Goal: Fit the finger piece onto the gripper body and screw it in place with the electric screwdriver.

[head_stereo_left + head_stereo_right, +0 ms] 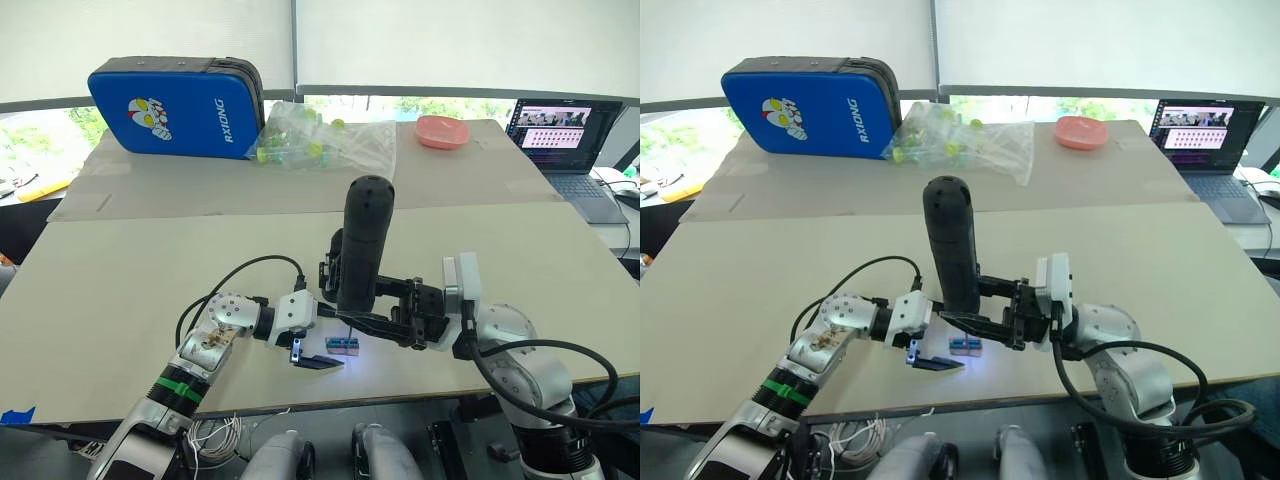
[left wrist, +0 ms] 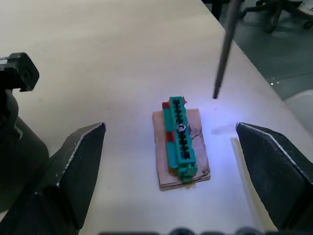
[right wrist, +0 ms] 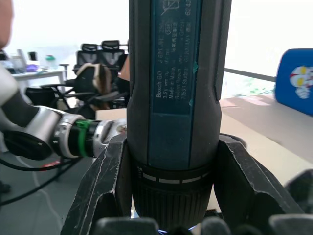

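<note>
The right gripper (image 1: 385,305) is clamping the electric screwdriver (image 1: 362,245) upright, its 2 fingers pressing either side of the barrel. The right arm is reaching in from the right, bent at the elbow. The thin bit is pointing down, hanging just above the small green block (image 2: 180,137), which is lying on a brown pad on the table (image 1: 150,270). The left gripper (image 1: 315,345) is reaching in low from the left, fingers spread wide, facing the block. A black wedge-shaped finger of the left gripper is just beside the block.
</note>
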Motion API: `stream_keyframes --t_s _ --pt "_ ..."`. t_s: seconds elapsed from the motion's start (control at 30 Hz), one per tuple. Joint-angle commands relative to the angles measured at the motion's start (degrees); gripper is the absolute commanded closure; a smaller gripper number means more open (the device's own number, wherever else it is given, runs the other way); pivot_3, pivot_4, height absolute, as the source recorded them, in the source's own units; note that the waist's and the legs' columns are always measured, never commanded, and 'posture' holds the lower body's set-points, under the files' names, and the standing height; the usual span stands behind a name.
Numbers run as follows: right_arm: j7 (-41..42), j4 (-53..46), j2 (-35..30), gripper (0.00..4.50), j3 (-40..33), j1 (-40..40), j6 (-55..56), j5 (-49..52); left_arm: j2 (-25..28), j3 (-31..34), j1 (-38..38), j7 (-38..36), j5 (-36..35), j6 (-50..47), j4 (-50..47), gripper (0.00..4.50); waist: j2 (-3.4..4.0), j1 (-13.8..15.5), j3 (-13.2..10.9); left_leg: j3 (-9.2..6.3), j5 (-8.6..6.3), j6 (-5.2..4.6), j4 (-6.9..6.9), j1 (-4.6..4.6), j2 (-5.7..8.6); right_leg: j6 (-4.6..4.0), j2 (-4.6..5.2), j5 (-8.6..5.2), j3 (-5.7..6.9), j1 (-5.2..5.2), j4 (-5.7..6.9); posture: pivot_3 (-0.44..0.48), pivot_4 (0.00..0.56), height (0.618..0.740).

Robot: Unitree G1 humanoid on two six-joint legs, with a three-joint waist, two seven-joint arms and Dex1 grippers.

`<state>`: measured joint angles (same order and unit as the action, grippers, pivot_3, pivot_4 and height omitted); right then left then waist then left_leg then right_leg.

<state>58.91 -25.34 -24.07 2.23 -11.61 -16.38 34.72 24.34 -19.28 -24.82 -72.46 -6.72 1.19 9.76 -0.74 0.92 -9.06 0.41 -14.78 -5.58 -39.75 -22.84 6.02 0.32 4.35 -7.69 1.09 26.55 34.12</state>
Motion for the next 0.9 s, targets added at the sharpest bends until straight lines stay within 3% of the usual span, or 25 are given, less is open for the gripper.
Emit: stream_keyframes --t_s 0.03,0.9 --pt "-1.4 -2.7 1.0 2.60 -0.3 -0.4 2.8 0.5 0.1 -0.6 0.4 0.4 0.4 1.9 -0.5 0.00 0.00 0.0 0.0 0.00 0.00 -0.01 -0.01 0.00 0.01 0.00 0.00 0.00 0.00 -0.01 0.00 0.000 0.150 0.740" --pt "-2.8 0.7 1.1 2.60 0.5 -1.3 3.7 -0.4 -0.8 -1.0 -0.2 2.0 -0.1 1.8 0.6 0.00 0.00 0.1 0.0 -0.01 -0.06 -0.11 -0.06 0.05 0.03 0.01 0.02 0.00 0.01 -0.13 -0.04 0.000 0.150 0.740"
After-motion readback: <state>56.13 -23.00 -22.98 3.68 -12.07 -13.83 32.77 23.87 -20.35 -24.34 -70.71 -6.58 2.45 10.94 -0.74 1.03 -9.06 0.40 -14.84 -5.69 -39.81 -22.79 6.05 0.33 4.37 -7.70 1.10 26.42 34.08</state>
